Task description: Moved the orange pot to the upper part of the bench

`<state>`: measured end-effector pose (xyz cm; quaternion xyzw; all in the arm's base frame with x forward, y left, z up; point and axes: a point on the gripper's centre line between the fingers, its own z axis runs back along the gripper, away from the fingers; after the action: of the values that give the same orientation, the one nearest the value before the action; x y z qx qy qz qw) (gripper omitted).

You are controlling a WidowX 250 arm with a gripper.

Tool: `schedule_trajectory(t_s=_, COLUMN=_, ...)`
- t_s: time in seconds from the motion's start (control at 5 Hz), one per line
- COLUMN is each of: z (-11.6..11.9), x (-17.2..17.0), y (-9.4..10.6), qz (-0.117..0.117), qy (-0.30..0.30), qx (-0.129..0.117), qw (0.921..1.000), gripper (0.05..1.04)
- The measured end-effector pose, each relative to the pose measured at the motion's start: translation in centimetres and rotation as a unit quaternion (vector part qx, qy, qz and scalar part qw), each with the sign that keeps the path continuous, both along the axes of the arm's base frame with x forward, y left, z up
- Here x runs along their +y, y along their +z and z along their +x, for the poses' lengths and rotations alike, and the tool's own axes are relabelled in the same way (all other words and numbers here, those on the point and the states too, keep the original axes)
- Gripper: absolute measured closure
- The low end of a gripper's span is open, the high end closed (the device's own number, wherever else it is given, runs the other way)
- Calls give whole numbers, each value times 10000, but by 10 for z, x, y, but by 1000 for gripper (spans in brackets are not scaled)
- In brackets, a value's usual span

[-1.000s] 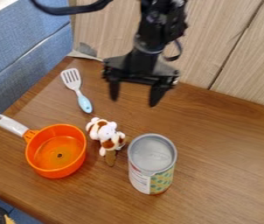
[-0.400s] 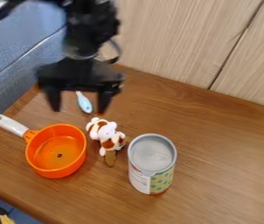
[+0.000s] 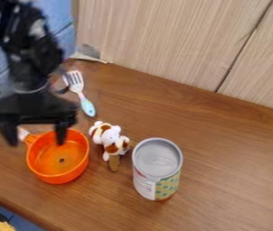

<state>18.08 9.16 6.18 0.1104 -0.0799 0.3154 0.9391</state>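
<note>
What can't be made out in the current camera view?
All in the camera view:
- Round orange pot: most of its pale handle, behind the black two-finger gripper.
- Gripper-pot contact: overlap from one angle leaves depth unclear.
- Tall cylindrical can: fine label print, too small.
- Yellow item, bottom left: cut off by the edge.

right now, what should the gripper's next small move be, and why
Probably lower the gripper slightly with its fingers apart: in this view they straddle the spot where the light handle meets the orange pot, seemingly from above, so going down may bring that part between them for a grasp.
</note>
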Motion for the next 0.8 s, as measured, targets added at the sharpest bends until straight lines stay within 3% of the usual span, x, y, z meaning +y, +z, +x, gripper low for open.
schedule_trajectory(t_s=0.4, z=2, x=13, y=-31, qz=-321, qy=26, qx=-139, qw=9994, gripper=83)
schedule_trajectory(t_s=0.8, z=-1, x=21, y=-62, qz=-518, qy=158, qx=53, qw=9985, gripper=135)
